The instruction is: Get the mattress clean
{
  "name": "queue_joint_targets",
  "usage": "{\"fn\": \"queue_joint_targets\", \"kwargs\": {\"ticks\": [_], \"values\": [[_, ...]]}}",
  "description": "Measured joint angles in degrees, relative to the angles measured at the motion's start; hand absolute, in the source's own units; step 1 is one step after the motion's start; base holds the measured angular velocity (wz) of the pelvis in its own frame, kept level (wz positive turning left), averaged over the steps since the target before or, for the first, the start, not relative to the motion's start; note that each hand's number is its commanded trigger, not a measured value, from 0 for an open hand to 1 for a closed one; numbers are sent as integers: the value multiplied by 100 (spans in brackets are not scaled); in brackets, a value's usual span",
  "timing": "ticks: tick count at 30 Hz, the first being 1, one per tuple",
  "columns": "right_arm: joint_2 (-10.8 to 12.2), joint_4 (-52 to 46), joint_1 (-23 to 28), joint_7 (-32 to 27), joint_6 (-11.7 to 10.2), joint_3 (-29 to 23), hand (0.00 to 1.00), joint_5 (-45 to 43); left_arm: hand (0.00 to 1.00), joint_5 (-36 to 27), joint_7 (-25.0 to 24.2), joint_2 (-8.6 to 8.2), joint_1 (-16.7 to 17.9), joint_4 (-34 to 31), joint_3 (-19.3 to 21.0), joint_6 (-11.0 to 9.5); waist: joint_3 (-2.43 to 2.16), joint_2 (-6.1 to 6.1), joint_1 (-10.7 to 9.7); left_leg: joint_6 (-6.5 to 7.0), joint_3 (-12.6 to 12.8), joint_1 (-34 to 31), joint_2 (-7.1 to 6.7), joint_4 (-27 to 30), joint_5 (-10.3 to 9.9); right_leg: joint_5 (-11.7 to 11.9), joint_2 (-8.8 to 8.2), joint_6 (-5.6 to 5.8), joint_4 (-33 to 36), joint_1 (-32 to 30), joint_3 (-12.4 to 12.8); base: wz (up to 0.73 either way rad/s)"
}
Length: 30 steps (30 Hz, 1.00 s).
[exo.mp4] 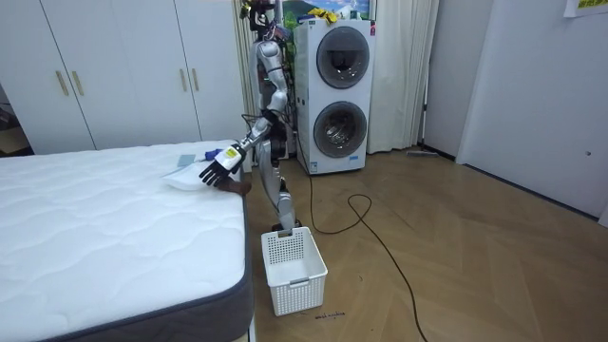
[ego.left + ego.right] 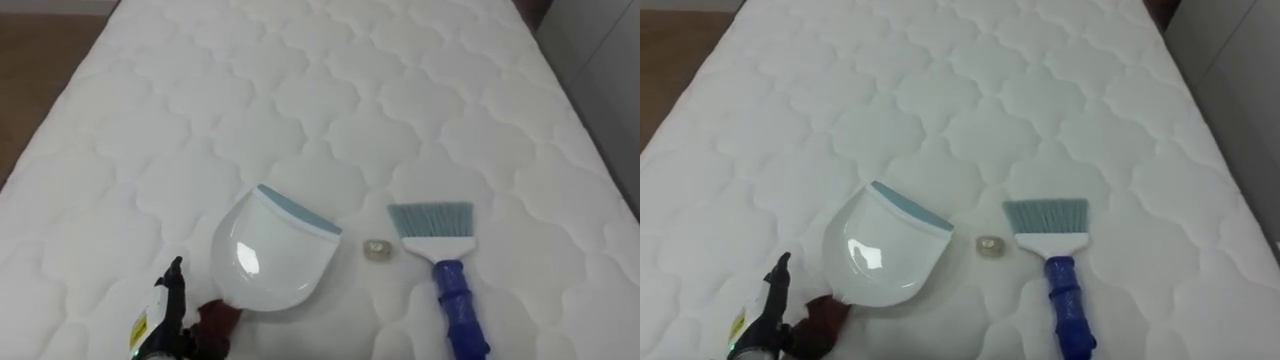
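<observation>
I stand at the end of the bed, looking down on its white quilted top; my left hand is at the near left, fingers straight and spread, gripping nothing, just beside the brown handle of the dustpan; whether it touches the handle I cannot tell. The white dustpan lies flat, its blue-grey lip turned away from me and to the right; just past that lip lies a small pale scrap, apart from the pan; right of the scrap lies the brush, bristles pointing up the bed, blue handle toward me. In the room view a white basket stands on the floor against the bed's corner, by my legs; behind me are stacked washing machines; a white wardrobe stands beyond the bed.
</observation>
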Motion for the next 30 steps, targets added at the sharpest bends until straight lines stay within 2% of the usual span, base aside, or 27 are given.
{"fn": "queue_joint_targets", "kwargs": {"ticks": [12, 30], "values": [[-15, -40, 4, -2, -1, 31, 0, 283, 0, -47, -292, 64, -80, 56, -206, 5, -1, -4, -26, 7, 63, -98, 6, 26, 5, 9, -9, 1, 39, -118, 13, -1], [-47, -125, 0, -1, -8, 224, 0, 318, 0, -47, -528, 61, -172, 273, -218, 17, 0, 3, -29, 7, 81, -157, 11, 12, 5, 9, -7, 0, 33, -192, 31, 0]]}}
